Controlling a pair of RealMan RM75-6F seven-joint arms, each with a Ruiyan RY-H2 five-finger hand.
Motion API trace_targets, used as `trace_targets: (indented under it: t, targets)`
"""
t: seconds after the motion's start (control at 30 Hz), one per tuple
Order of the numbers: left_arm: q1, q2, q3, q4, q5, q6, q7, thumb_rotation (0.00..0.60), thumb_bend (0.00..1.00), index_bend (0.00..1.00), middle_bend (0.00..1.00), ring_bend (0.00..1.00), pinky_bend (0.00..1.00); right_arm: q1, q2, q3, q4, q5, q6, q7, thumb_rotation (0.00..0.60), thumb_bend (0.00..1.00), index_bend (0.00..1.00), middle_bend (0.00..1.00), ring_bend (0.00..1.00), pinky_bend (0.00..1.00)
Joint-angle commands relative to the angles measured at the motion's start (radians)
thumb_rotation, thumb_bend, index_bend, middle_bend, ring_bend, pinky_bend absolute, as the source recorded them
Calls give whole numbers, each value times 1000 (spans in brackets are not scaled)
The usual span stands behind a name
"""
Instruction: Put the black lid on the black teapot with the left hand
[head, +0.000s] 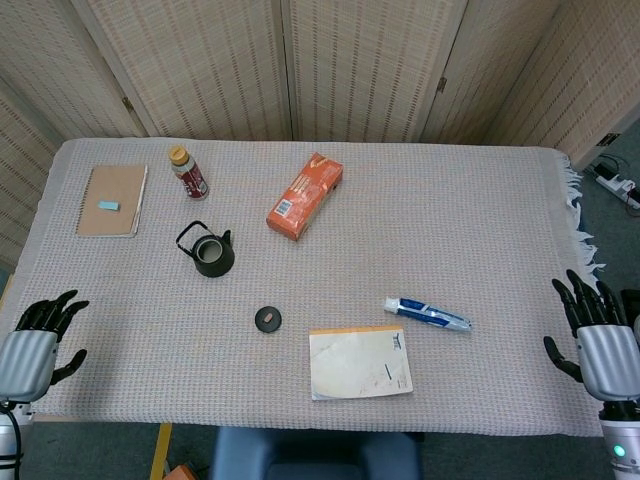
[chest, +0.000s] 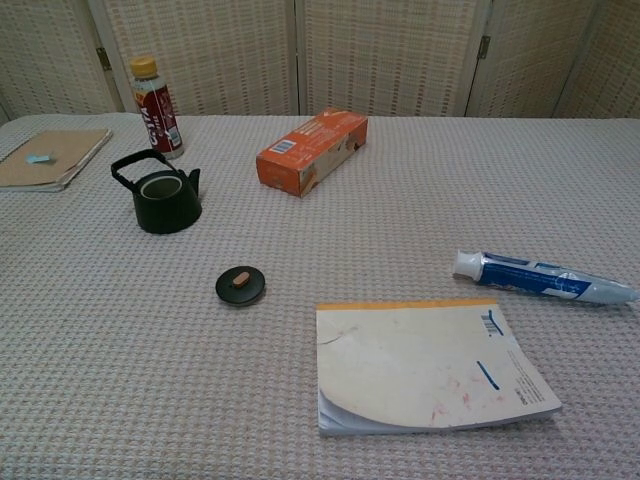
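Left robot hand (head: 32, 345) hovers empty, fingers apart, at the near left bench edge. Nothing is grasped yet: the small round black lid (head: 267, 319) lies right of it, near side of the open black iron teapot (head: 211, 253). Reaching rightward to pinch the knob comes next.

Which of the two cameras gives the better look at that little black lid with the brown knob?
The chest view: the black lid appears larger there, with its brown knob clearly visible. The head view shows the black lid from above, smaller, lying apart from the black teapot.
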Motion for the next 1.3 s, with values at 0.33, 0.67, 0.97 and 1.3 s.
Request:
trace_targets:
  t: [0.33, 0.67, 0.97, 1.3]
  targets:
    - [-191, -22, 22, 61, 194, -133, -147, 600, 222, 273, 267, 568, 610, -5, 5, 0, -13, -12, 14, -5, 600, 372, 0, 0, 147, 42]
    - [-375, -88, 30, 77, 269, -314, -162, 600, 219, 288, 250, 760, 735, -4, 9, 2, -14, -15, 15, -3, 600, 372, 0, 0, 175, 66]
    - [-517, -169, 15, 95, 208, -529, -102, 600, 210, 177, 150, 747, 777, -5, 12, 3, -11, -14, 14, 7, 600, 372, 0, 0, 182, 66]
    - [-611, -265, -14, 135, 117, -656, 19, 600, 210, 163, 129, 744, 785, -7, 18, 3, -15, -14, 15, 7, 600, 371, 0, 0, 188, 66]
